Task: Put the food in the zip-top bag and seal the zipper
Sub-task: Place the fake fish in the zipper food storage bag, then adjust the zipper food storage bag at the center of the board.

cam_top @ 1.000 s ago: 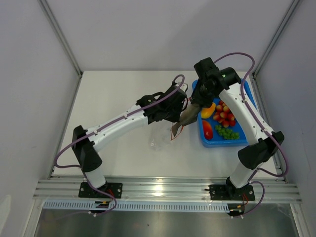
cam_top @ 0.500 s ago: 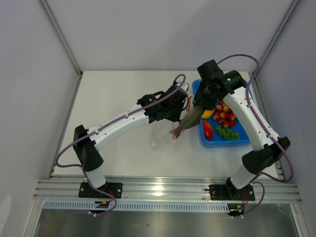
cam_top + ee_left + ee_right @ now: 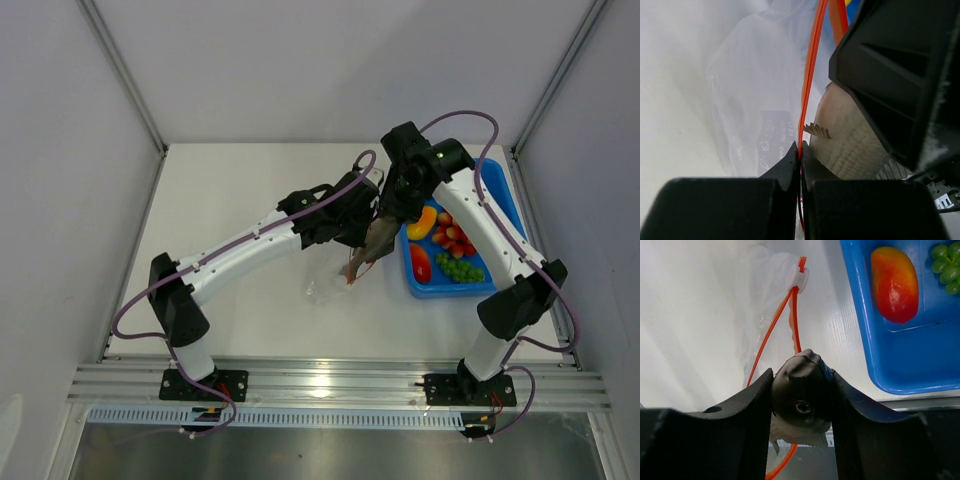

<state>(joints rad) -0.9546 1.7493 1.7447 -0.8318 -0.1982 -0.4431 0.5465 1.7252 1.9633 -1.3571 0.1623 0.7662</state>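
My right gripper is shut on the grey fish, which hangs tail down over the mouth of the clear zip-top bag. Just left of it, my left gripper is shut on the orange-red zipper and holds one side of the mouth up. The fish shows right beside that strip. The zipper's white slider sits at the far end. More food lies in the blue tub: mango, cherry tomatoes, red pepper and grapes.
The blue tub stands right of the bag, with the red pepper and grapes near its closest corner. White walls and metal posts enclose the white table on three sides. A metal rail runs along the near edge.
My right gripper has carried the fish left, away from the tub and up against the bag's mouth. The left gripper has held still on the zipper.
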